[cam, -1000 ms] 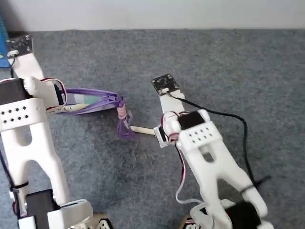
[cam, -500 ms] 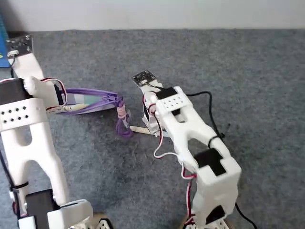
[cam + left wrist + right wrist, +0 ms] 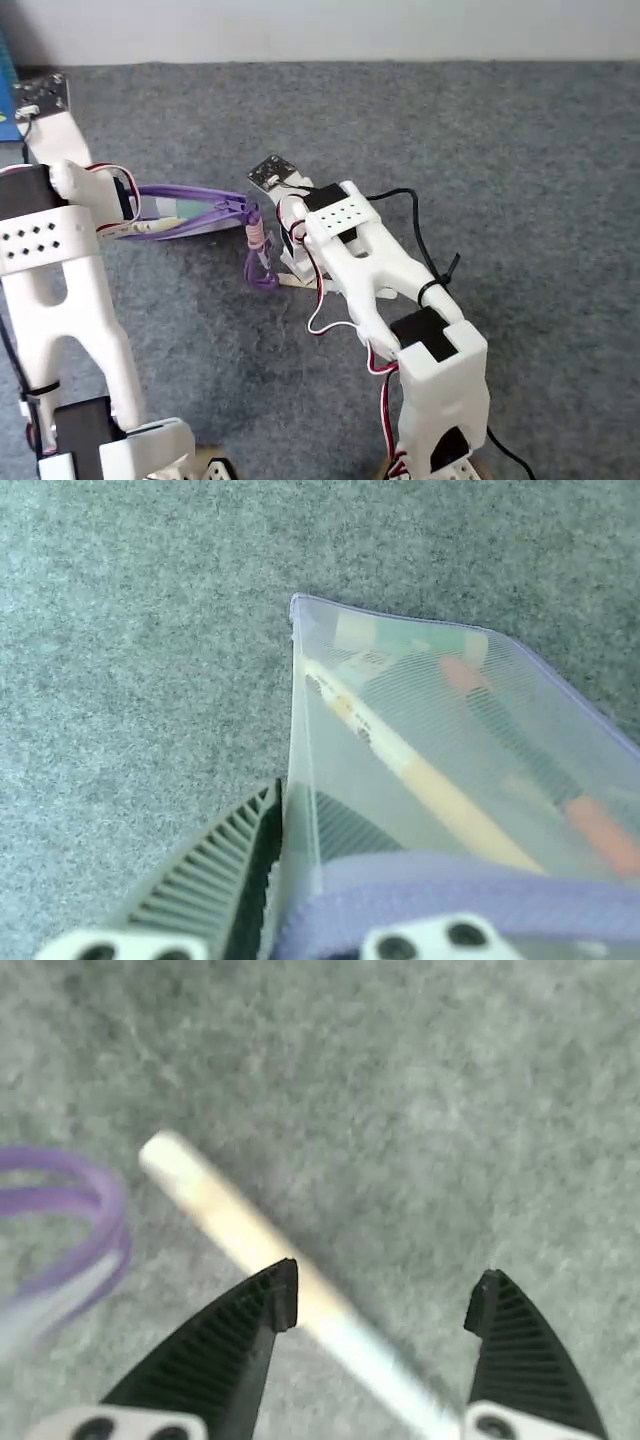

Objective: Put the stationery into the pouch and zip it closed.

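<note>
High view: pouch clamped at the left, one stick lying loose on the carpet

The pouch (image 3: 195, 212) lies on its side at the left of the grey carpet (image 3: 500, 150), a translucent ribbed sleeve edged with a purple zip band. A purple wrist loop (image 3: 262, 268) hangs off its right end. The left gripper (image 3: 290, 820) is pinched onto the pouch's wall near the zip band, one finger outside it and the other showing through the plastic.

Through the wall you can make out a yellow pencil (image 3: 430, 780), a pen with orange and green sections (image 3: 530, 765), and a small green-and-white block (image 3: 400, 640) at the far end.

Just right of the loop a pale stick (image 3: 235, 1225) lies flat on the carpet. The right gripper (image 3: 388, 1295) hangs low over it with its jaws spread wide. The stick runs slantwise under one finger and across the gap, and neither fingertip is closed on it.
</note>
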